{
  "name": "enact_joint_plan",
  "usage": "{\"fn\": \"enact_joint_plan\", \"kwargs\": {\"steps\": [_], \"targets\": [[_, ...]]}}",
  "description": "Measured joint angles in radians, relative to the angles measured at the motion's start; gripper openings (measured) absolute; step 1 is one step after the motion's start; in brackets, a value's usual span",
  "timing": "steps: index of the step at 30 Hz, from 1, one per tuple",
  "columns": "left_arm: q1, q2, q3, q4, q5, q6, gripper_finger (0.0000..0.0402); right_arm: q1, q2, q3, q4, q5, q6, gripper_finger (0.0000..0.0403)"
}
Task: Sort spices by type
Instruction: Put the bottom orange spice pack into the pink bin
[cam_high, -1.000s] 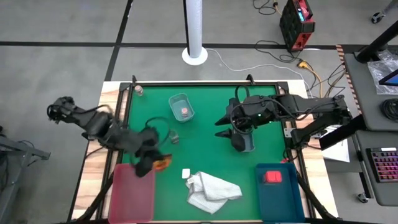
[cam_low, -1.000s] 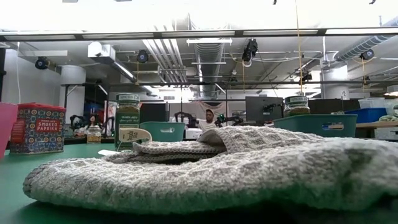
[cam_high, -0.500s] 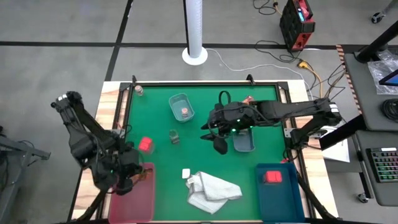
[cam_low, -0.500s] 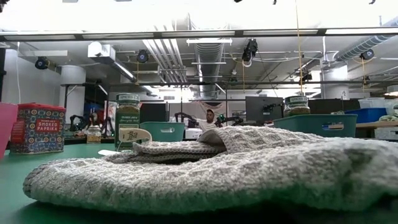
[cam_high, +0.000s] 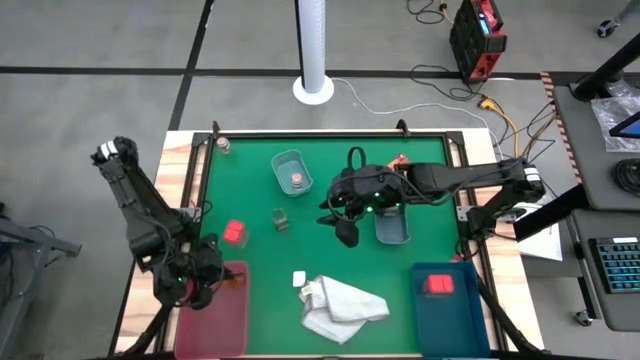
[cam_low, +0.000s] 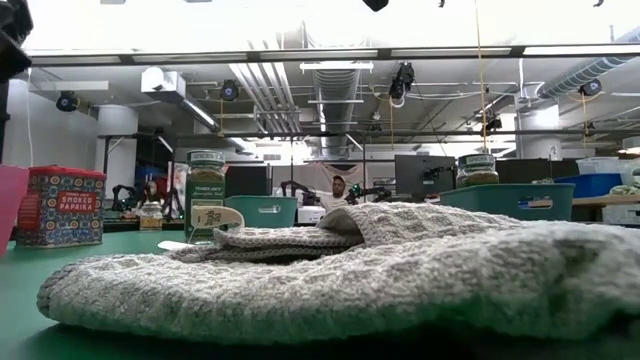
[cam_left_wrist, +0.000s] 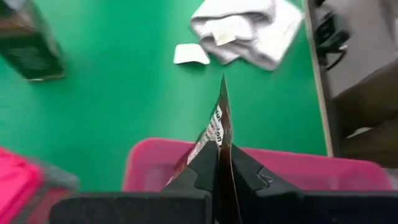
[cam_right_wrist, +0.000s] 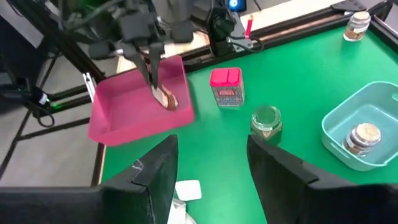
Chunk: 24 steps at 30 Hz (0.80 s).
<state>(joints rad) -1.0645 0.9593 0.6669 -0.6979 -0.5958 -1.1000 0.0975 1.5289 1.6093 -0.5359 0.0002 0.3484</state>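
**Over the pink tray: packet arrives, not yet released**

Above the pink tray (cam_high: 213, 310) at the table's near-left corner, the flat brown-and-orange packet (cam_left_wrist: 214, 127) hangs edge-up, pinched in the left gripper (cam_left_wrist: 219, 163), fingers pressed together on it. A second ago that gripper was out over the green mat beside the tray; it has since swung back over the tray itself. Packet not let go; one release would likely finish this item.

Right gripper (cam_high: 347, 233) has shifted from the pale blue-green tray (cam_high: 391, 226) toward mid-table, fingers apart, nothing between them. It faces the green jar (cam_right_wrist: 266, 124) and red paprika tin (cam_right_wrist: 226, 86), both unsorted on the mat. My guess: one of them is next.

Already placed: pink-topped jar (cam_right_wrist: 361, 136) in the far pale tray, red block (cam_high: 436, 284) in the dark blue tray (cam_high: 450, 322). White cloth (cam_high: 342, 305) lies near the front edge.
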Motion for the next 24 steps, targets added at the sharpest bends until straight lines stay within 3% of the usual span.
{"fn": "enact_joint_plan", "kwargs": {"steps": [8,24], "targets": [[0.000,-0.060,-0.148,0.137,-0.035,0.043,0.0000,0.000,-0.008,0.000,0.001,0.000,0.000,0.0183],[0.000,-0.072,-0.198,0.142,-0.034,0.036,0.0013,0.000,-0.008,0.000,0.001,0.000,0.012,0.0189]]}}
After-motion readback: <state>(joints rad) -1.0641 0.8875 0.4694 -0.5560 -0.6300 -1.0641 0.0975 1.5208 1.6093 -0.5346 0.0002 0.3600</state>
